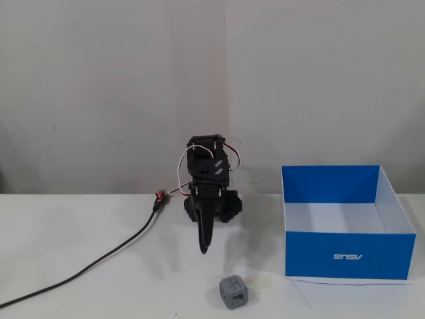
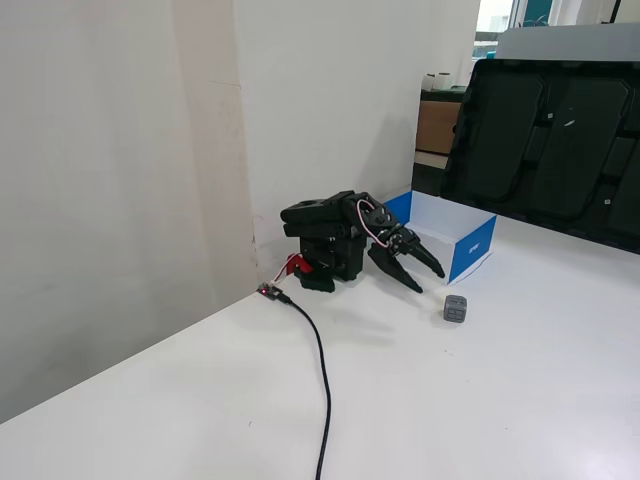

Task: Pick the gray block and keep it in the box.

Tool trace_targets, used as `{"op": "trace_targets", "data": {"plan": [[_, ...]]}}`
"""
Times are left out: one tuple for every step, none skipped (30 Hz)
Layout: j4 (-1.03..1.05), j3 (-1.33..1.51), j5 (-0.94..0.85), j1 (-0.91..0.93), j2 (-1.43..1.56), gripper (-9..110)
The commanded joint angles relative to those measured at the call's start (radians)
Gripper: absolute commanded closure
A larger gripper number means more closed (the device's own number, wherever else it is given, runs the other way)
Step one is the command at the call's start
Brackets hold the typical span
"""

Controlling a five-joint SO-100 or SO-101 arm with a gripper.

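Resting on the white table point(image 1: 80, 232), the gray block point(image 1: 234, 292) sits alone, touching nothing, near the front edge in a fixed view. Box point(image 1: 345, 256) stands just beside it at roughly 2 o'clock, blue walls, white floor, logo on the front wall. Arm folded low against the wall; gripper point(image 2: 427, 280) points down toward the table, jaws spread, nothing between them. Block point(image 2: 455, 308) lies at about 5 o'clock from the fingertips, apart from them. Black cable point(image 2: 322, 380) runs from the arm base across the table.
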Motion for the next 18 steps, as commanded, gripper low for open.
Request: {"op": "trace_targets", "data": {"plan": [[0.041,-0.017,-0.008,-0.018,0.123,82],[0.048,-0.021,-0.008,-0.015,0.123,82],[0.052,-0.026,-0.008,-0.014,0.123,81],[0.052,-0.028,-0.008,-0.012,0.123,81],[0.061,-0.034,-0.008,-0.018,0.123,81],[0.071,-0.043,-0.009,-0.021,0.121,81],[0.08,-0.051,-0.009,-0.029,0.118,82],[0.087,-0.061,-0.011,-0.032,0.115,82],[0.095,-0.074,-0.011,-0.038,0.106,82],[0.1,-0.084,-0.011,-0.048,0.091,82],[0.106,-0.095,-0.011,-0.052,0.067,82],[0.101,-0.101,-0.012,-0.058,0.048,82],[0.094,-0.107,-0.023,-0.057,0.034,82],[0.087,-0.115,-0.029,-0.052,0.017,82],[0.083,-0.121,-0.04,-0.052,0.005,82],[0.077,-0.127,-0.049,-0.052,-0.008,82],[0.071,-0.138,-0.052,-0.052,-0.028,82],[0.063,-0.149,-0.055,-0.054,-0.052,82]]}}
